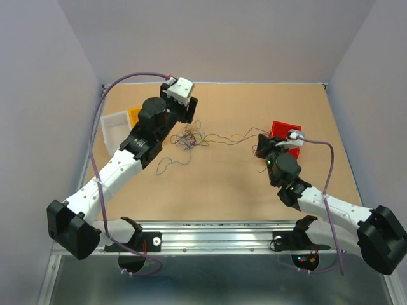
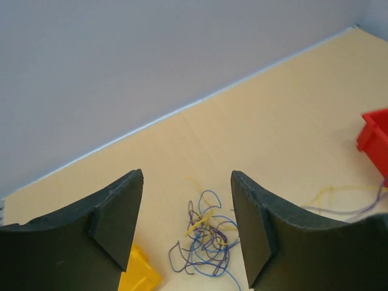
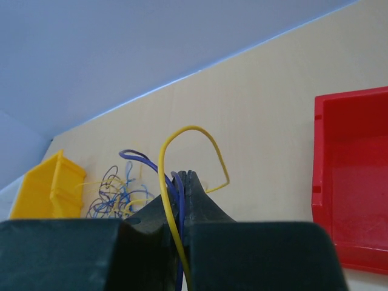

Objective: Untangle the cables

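Cables [image 1: 189,136] bunched centre frame, strands running right to the right pincer [image 3: 185,177], clamped on yellow and blue; left pincer [image 2: 187,177] gapes empty just above the bunch

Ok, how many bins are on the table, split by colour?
red bin: 1
yellow bin: 1
white bin: 1
Total: 3
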`<control>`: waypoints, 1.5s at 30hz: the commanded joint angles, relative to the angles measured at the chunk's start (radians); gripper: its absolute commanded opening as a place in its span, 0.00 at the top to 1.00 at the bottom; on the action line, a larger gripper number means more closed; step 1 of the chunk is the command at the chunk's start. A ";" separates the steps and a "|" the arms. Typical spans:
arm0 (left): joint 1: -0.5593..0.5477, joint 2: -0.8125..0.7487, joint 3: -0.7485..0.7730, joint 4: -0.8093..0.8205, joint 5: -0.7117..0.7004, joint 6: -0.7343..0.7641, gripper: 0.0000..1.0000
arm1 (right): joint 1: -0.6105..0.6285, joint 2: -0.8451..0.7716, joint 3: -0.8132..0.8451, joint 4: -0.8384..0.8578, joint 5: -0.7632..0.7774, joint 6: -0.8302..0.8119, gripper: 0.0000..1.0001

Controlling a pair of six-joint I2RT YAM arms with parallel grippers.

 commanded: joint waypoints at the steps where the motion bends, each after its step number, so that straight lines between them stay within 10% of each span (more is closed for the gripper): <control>1: -0.003 0.080 -0.076 0.096 0.337 0.043 0.25 | -0.006 -0.069 0.061 -0.143 -0.169 -0.069 0.99; 16: -0.063 0.225 -0.205 0.316 0.875 0.152 0.01 | -0.005 -0.090 0.305 -0.330 -0.498 -0.109 0.99; 31: -0.118 0.530 -0.032 0.379 0.426 0.080 0.13 | -0.005 -0.006 0.683 -0.433 -0.744 -0.122 0.99; 45: -0.059 0.633 0.054 0.293 0.376 0.003 0.40 | -0.005 -0.012 1.188 -0.479 -0.577 -0.069 1.00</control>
